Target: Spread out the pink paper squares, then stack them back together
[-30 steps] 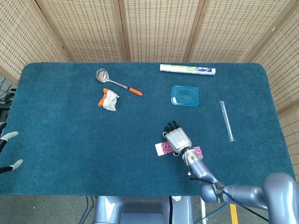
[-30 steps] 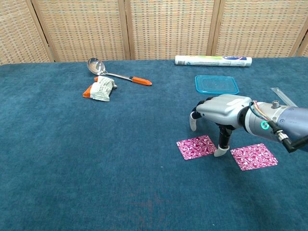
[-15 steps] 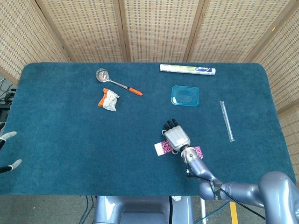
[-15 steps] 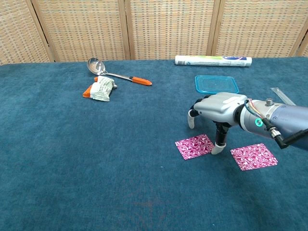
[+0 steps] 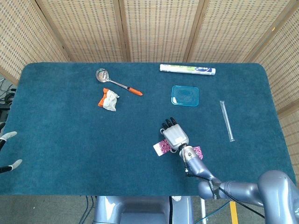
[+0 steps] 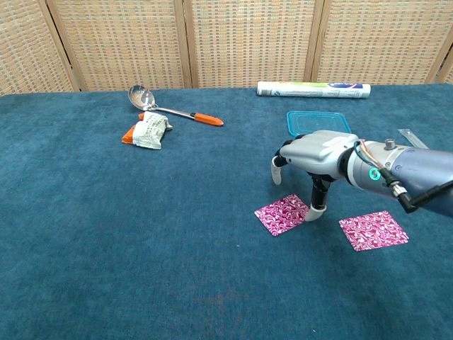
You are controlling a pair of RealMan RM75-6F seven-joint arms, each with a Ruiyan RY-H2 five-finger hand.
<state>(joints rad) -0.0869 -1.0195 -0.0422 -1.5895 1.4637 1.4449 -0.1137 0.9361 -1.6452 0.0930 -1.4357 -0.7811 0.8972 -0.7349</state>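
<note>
The right hand (image 6: 316,157) presses one fingertip (image 6: 313,214) on a pink square's (image 6: 282,214) edge, other fingers loose; a second square (image 6: 373,230) lies apart, further right.

Left hand's (image 5: 9,151) fingers: can't tell.

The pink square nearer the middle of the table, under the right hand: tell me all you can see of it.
The left pink square is a thin, flat sheet, paper by its look, with a magenta and white swirl print. It lies flat on the blue table cloth, turned a bit askew. The right hand stands over it, one fingertip pressing its right edge. The other pink square lies apart to its right, with no overlap.
</note>
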